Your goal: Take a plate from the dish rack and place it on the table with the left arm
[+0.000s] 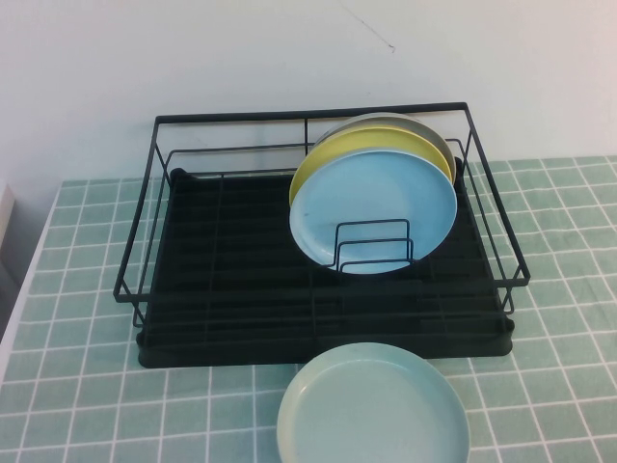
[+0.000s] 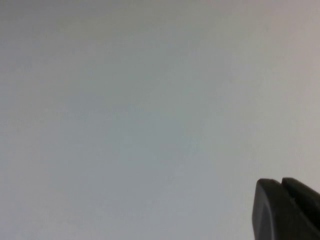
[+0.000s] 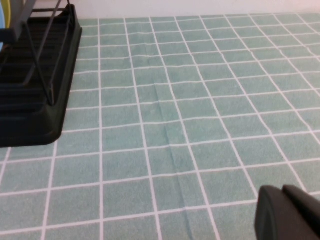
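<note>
The sky-blue plate point(image 1: 374, 207) stands on edge in the small wire holder point(image 1: 374, 247) at the right of the black dish rack point(image 1: 289, 117), in front of a yellow plate point(image 1: 339, 154) and a grey one point(image 1: 410, 123). Neither arm shows in the high view. In the left wrist view my left gripper point(image 2: 281, 184) is shut and empty, facing only a blank pale surface. In the right wrist view my right gripper point(image 3: 282, 190) is shut and empty, low over the teal tiled table point(image 3: 200, 100), with the rack's corner point(image 3: 35, 100) off to one side.
A pale mint-green plate point(image 1: 373, 410) lies flat on the table point(image 1: 77, 289) just in front of the rack. The left half of the rack tray holds nothing. A white wall runs behind the rack. The table's left edge shows at the far left.
</note>
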You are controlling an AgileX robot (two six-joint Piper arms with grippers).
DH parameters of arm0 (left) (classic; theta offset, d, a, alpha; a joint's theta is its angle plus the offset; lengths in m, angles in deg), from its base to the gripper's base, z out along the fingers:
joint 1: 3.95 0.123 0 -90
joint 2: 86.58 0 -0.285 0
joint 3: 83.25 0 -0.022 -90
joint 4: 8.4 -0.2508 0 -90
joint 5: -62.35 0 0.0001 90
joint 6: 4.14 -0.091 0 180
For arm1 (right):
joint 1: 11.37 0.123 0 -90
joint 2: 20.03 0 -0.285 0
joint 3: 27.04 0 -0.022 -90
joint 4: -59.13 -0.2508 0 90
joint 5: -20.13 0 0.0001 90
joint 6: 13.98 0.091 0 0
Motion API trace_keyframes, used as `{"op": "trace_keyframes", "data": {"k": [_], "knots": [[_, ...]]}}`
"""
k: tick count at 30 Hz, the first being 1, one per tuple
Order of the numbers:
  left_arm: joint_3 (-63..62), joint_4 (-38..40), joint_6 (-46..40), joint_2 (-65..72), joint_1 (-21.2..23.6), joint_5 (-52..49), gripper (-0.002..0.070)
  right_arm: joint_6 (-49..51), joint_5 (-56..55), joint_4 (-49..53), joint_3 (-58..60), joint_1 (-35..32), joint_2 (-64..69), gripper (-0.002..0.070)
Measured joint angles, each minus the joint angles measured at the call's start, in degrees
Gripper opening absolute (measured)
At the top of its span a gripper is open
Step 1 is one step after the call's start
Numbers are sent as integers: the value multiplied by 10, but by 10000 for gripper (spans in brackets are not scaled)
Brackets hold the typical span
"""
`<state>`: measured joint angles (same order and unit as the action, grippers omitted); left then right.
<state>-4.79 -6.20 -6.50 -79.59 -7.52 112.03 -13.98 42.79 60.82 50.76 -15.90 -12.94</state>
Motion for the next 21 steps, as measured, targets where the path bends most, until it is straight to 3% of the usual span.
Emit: {"op": "trace_keyframes", "data": {"k": [4, 7, 21], "knots": [[0, 21, 62, 0, 0, 64, -4, 0, 0, 0, 0, 0, 0, -2], [-16, 30, 99, 0, 0, 52, -4, 0, 0, 0, 0, 0, 0, -2], [-371, -5, 114, 47, 0, -269, -4, 0, 0, 0, 0, 0, 0, -2]]}}
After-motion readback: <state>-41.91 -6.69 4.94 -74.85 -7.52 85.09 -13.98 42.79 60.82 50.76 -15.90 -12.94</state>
